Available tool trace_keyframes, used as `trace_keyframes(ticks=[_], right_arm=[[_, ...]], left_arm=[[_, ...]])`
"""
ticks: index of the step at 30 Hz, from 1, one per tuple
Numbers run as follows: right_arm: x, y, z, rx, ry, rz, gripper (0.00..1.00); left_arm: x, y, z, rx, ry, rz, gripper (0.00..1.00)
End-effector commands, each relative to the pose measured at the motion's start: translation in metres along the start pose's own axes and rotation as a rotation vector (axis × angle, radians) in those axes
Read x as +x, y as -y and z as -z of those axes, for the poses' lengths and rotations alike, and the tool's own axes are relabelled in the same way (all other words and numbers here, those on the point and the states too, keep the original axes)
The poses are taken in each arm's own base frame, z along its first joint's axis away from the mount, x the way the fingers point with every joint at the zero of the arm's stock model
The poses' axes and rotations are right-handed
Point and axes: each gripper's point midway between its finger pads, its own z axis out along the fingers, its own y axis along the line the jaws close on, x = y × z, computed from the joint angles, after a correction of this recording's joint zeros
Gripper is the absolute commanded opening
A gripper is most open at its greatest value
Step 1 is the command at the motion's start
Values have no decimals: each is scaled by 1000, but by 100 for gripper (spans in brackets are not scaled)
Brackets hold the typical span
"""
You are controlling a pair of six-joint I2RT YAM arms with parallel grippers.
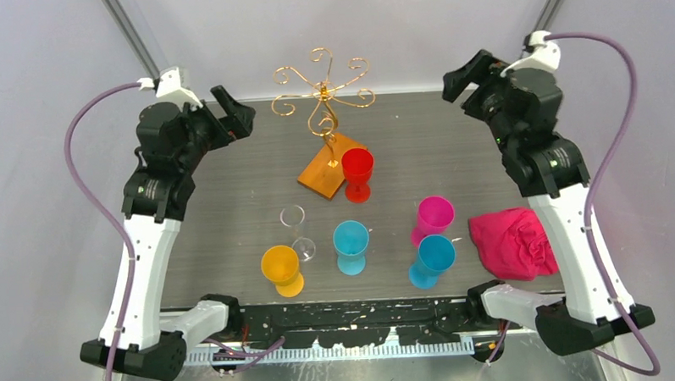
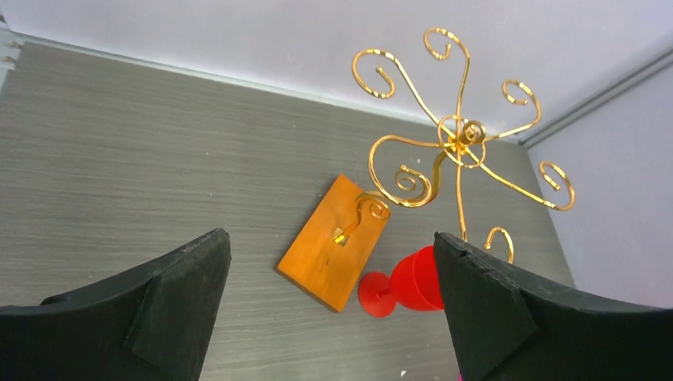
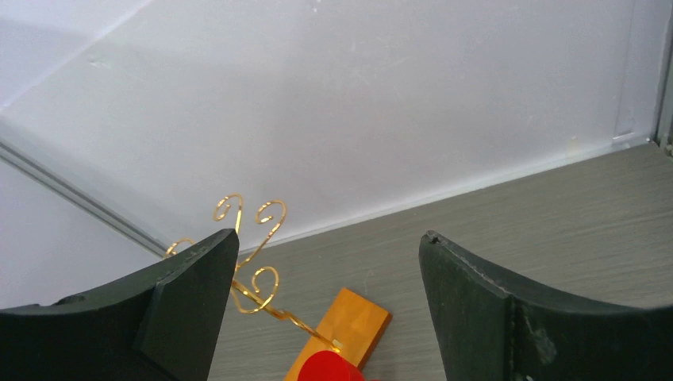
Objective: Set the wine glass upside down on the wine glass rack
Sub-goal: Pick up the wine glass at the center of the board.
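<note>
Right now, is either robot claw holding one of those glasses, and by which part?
Nothing is held. The left gripper and the right gripper both hover open, with nothing between their jaws.

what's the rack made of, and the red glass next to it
Wine glass rack: thin metal wire by the look, with a shiny gold finish that glints on the curls. Its base: likely wood, a flat orange-brown slab with a smooth face. Red glass: probably plastic, with even solid colour and a soft sheen.
</note>
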Motion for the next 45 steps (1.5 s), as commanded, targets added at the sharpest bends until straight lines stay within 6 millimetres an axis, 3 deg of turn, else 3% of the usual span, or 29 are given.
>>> trace_keyframes(ticks=[1,6,15,21,27,45], right_arm=[[76,51,4,218,-258,28,84],[125,84,28,331,-414,52,79],[158,103,76,343,-507,30,71],[191,116,101,370,-596,9,66],[211,127,120,398,-646,-5,64],[254,139,134,416,-738,-26,63]], left_arm=[[30,3,-5,41,-157,-70,100],[36,-12,6,-22,-140,-75,99],[55,-17,13,-20,-168,-51,87],[58,-14,17,-9,-174,-46,77],[57,-9,22,6,-172,-49,71],[70,-3,23,34,-193,-52,68]])
